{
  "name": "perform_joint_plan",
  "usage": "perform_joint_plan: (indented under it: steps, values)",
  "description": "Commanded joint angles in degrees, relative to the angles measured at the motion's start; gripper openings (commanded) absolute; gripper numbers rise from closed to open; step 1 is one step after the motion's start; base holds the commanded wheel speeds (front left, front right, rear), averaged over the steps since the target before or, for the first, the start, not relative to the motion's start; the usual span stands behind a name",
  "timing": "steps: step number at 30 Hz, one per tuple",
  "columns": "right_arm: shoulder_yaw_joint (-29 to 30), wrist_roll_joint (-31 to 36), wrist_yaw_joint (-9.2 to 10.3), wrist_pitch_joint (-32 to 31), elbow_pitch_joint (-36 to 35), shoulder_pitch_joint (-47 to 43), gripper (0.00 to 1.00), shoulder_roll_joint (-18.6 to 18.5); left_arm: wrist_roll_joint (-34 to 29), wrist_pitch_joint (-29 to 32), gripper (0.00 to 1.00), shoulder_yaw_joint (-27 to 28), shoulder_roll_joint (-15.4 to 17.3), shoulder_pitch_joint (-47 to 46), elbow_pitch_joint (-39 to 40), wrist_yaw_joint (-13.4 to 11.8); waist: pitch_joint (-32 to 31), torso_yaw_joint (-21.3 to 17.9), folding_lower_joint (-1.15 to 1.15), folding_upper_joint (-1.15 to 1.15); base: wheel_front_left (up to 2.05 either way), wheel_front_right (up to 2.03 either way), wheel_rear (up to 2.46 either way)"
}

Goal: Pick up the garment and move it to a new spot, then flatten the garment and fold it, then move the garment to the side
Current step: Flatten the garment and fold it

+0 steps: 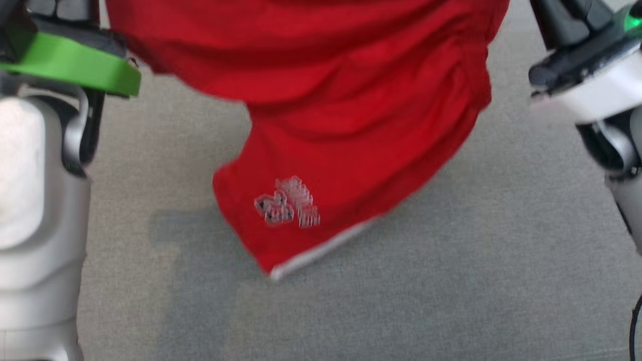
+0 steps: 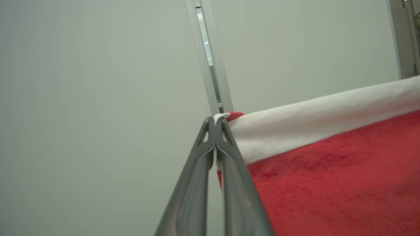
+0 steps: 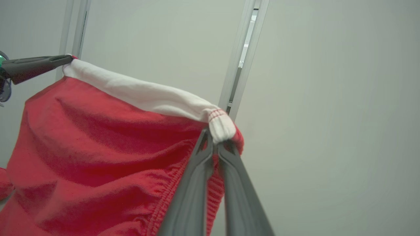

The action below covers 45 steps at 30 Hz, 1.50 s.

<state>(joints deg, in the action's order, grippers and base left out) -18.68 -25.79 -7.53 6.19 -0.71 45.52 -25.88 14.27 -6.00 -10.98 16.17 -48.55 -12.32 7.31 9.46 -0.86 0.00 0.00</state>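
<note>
The garment (image 1: 331,125) is a pair of red shorts with white side stripes and a white print on one leg. It hangs in the air above the grey surface (image 1: 501,250), one leg dangling with its hem lowest. My left gripper (image 2: 215,120) is shut on the leg-hem end of one white side stripe. My right gripper (image 3: 215,139) is shut on the waist end of the same stripe. The stripe stretches between them, slightly sagging. The left gripper's fingers (image 3: 39,65) show in the right wrist view at the far corner of the stripe.
Pale grey fabric-like surface lies under the hanging garment. My left arm (image 1: 40,200) with a green ring fills the left edge of the head view; the right arm (image 1: 597,85) stands at the upper right. Both wrist views face a pale wall with a metal frame (image 2: 211,65).
</note>
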Motion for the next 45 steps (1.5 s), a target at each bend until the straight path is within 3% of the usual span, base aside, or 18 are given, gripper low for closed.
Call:
perform_joint_plan:
  steps: [1,9,14,22,31,39,45]
  values:
    - [-0.96,1.09,0.08,1.23,2.52,3.40,0.00,-0.34,-0.46,-1.50,0.00,0.41,-0.27,-3.60,-2.48,-0.54,5.59,0.17,0.00,0.00,0.00,0.00,0.00]
    - [-5.54,7.12,0.08,7.90,18.56,21.08,0.00,0.73,-2.96,-8.12,0.00,1.42,-2.09,-17.93,-14.00,-3.97,11.49,1.40,0.00,0.00,0.00,0.00,0.00]
    - [-8.69,6.96,0.08,8.99,24.95,22.79,0.00,1.75,-1.78,-9.13,0.00,1.46,-3.84,-14.87,-19.00,-3.34,12.08,2.24,0.00,0.00,0.00,0.00,0.00]
    - [-12.19,3.34,0.09,9.05,25.85,7.03,0.00,2.84,1.49,-9.19,0.00,6.65,-7.56,4.64,-18.49,-3.46,10.96,1.75,0.00,0.00,0.00,0.00,0.00]
    - [-10.30,0.18,0.14,9.06,22.43,-15.91,0.00,4.38,2.04,-9.21,0.00,13.18,-11.46,28.64,-17.15,-2.51,5.13,1.29,0.00,0.00,0.00,0.00,0.00]
    - [-8.30,-0.37,0.15,9.07,20.53,-30.90,0.00,6.21,1.11,-9.21,0.00,12.79,-12.88,43.59,-17.44,-2.19,-1.85,1.65,0.00,0.00,0.00,0.00,0.00]
    - [-7.90,-0.69,0.16,9.07,19.22,-38.93,0.00,6.51,4.13,-9.21,0.00,11.39,-12.87,51.08,-16.42,-3.87,-5.57,1.82,0.00,0.00,0.00,0.00,0.00]
